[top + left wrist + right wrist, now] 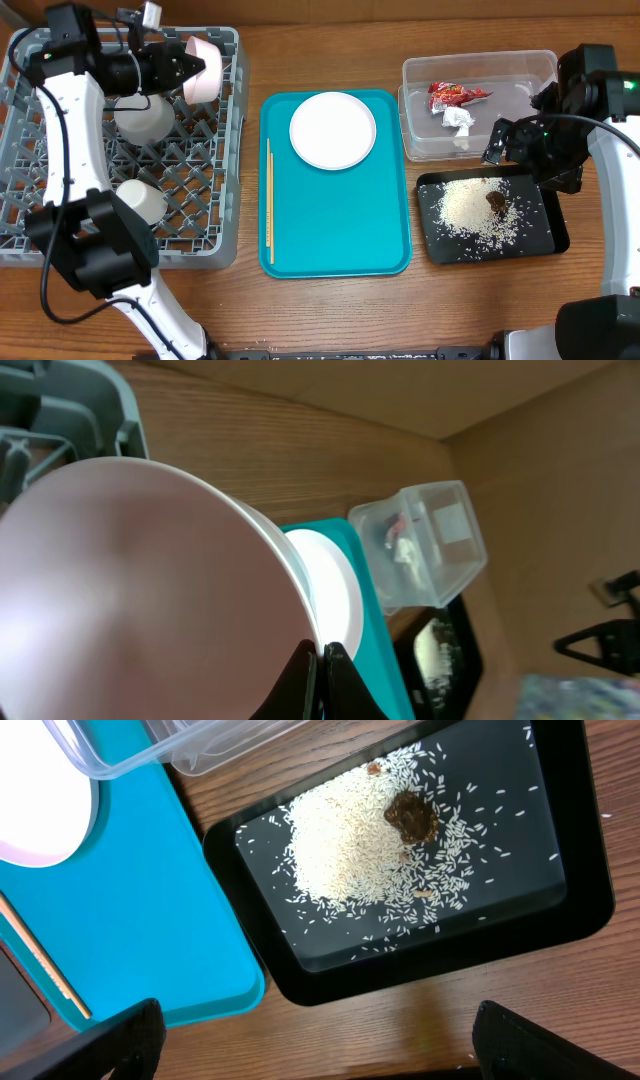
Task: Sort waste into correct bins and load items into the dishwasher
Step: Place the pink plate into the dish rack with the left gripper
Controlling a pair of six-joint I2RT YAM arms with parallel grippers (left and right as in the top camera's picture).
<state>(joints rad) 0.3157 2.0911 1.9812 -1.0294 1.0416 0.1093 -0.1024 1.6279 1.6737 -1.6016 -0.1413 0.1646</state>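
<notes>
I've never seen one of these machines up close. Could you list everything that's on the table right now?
dish rack: one, grey, left side of the table
pink bowl: one, pale pink, held over the rack
white vessels: two, white, in the rack; cups or bowls, hard to tell
serving tray: one, teal, centre
plate: one, white, on the serving tray
chopsticks: count unclear, wooden, along the serving tray's left edge
tub: one, clear, right side
wrapper: one, red, in the tub
tissue: one, white, in the tub
black tray: one, black, beside the tub
rice: loose pile, white, in the black tray
food scrap: one, dark brown, on the rice
left pincer: shut on the pink bowl's rim
right pincer: open, empty, above the black tray
</notes>
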